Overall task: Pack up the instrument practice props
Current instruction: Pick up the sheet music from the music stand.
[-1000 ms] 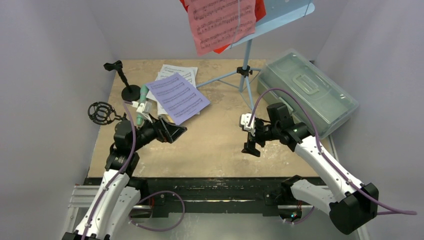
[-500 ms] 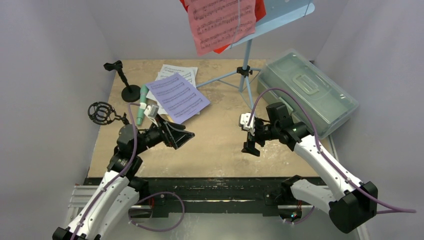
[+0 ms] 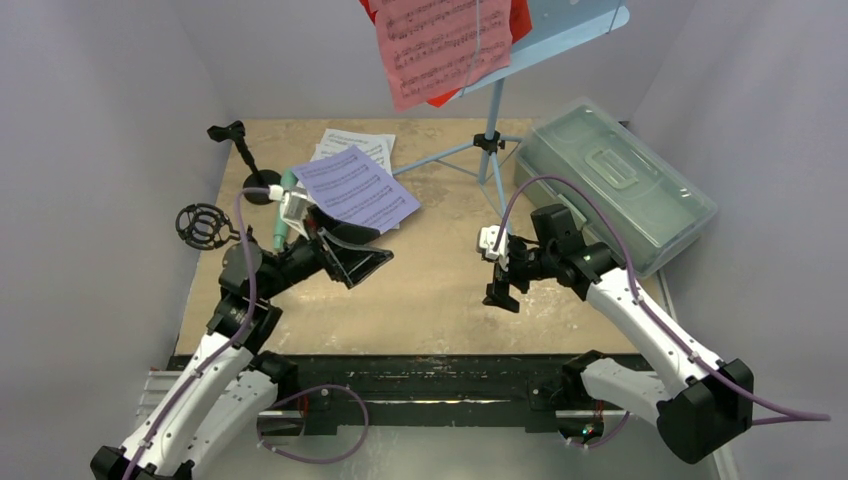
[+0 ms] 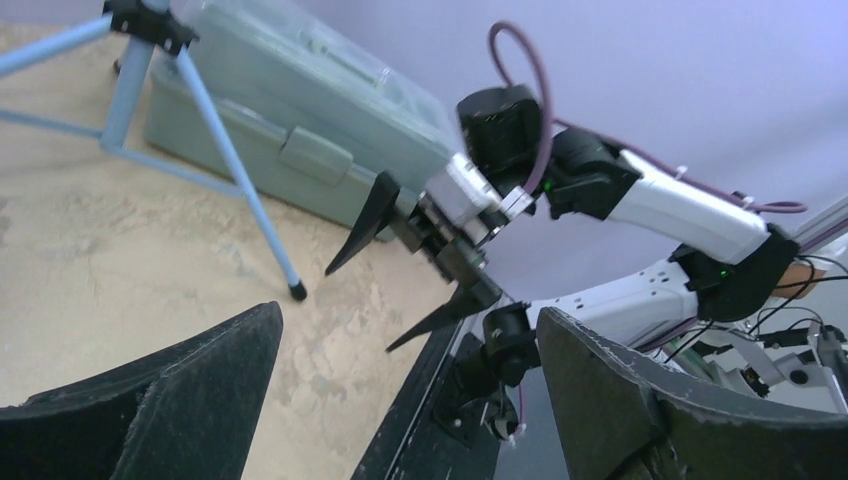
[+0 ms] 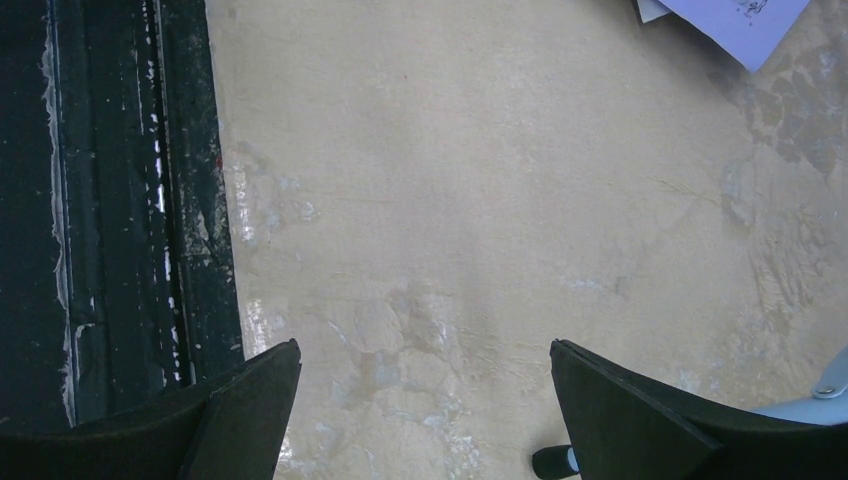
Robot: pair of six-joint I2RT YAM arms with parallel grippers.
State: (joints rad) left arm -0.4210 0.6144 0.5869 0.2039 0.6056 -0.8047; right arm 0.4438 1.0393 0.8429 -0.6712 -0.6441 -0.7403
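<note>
The light-blue music rack [image 3: 575, 28] stands at the back on tripod legs [image 3: 489, 152] and holds a pink sheet [image 3: 440, 45] over a red sheet [image 3: 520, 18]. A lilac sheet [image 3: 355, 195] lies on white sheets [image 3: 352, 143]. The teal microphone [image 3: 280, 222] lies beside them, partly under my left wrist. The round-base pole [image 3: 252, 168] and the black microphone tripod [image 3: 203, 226] stand at the far left. I see no beige microphone. My left gripper [image 3: 365, 265] is open and empty above the table, near the lilac sheet's front edge. My right gripper [image 3: 503, 272] is open and empty over bare table.
The translucent grey-green box [image 3: 620, 178] sits shut at the right, behind my right arm, and shows in the left wrist view [image 4: 300, 110]. A rack leg's foot [image 5: 555, 462] lies by my right fingers. The table's black front rail [image 5: 120, 200] is close.
My left arm has swung its open gripper to the right and slightly back, and its wrist now covers part of the teal microphone. The right arm has not moved.
</note>
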